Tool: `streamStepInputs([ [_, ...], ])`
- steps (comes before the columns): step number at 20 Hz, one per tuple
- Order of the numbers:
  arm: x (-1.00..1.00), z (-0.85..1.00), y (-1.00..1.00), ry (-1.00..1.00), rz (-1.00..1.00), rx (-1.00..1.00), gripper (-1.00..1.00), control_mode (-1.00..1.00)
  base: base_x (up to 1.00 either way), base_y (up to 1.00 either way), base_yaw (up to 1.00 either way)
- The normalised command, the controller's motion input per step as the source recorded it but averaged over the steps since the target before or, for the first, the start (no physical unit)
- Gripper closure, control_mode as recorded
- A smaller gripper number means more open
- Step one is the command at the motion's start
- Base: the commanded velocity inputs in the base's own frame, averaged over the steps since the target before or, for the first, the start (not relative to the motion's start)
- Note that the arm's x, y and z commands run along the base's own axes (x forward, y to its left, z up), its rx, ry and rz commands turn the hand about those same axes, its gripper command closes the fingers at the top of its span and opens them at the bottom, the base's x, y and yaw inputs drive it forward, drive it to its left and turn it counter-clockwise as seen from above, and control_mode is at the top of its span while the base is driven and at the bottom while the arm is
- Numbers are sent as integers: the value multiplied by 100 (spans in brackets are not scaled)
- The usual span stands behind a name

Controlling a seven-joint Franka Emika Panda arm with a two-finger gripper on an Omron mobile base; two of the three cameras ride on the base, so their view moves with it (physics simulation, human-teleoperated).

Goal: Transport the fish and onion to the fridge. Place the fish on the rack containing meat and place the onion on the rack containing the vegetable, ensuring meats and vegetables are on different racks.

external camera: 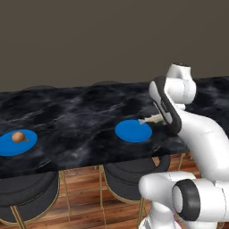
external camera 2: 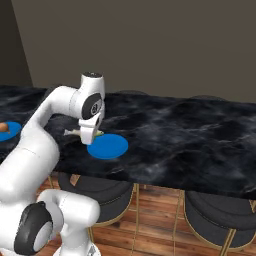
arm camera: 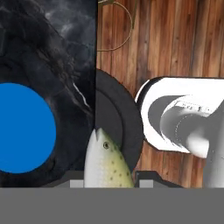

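tabletop [external camera: 80,120] black marble, under the fingers | blue plate [external camera: 133,131] bare, just beside the fingers | fish [arm camera: 106,162] lifted, above the tabletop edge | onion [external camera: 18,137] on another plate, well apart | fingers [arm camera: 107,181] clenched on fish

Speckled silvery-yellow fish [arm camera: 106,162], blue plate [external camera: 133,131], seemingly orange-brown onion [external camera: 18,136], black-marbled counter [external camera: 80,112].

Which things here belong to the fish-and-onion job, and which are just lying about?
Job:
- fish, held in the shut gripper, lifted beside its plate
- onion, on the left plate
- bare blue plate

Lying about:
- black marble counter
- stools under the counter
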Motion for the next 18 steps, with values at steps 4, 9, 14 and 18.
streamStepInputs([
  [4, -92, 75, 0, -6, 0, 0, 100, -100, 0, 0, 0],
  [9, -97, 57, -5, -6, 0, 0, 100, -100, 0, 0, 0],
  [14, -73, 32, -4, -7, 0, 0, 100, -100, 0, 0, 0],
  [18, -59, 35, 0, -5, 0, 0, 100, -100, 0, 0, 0],
])
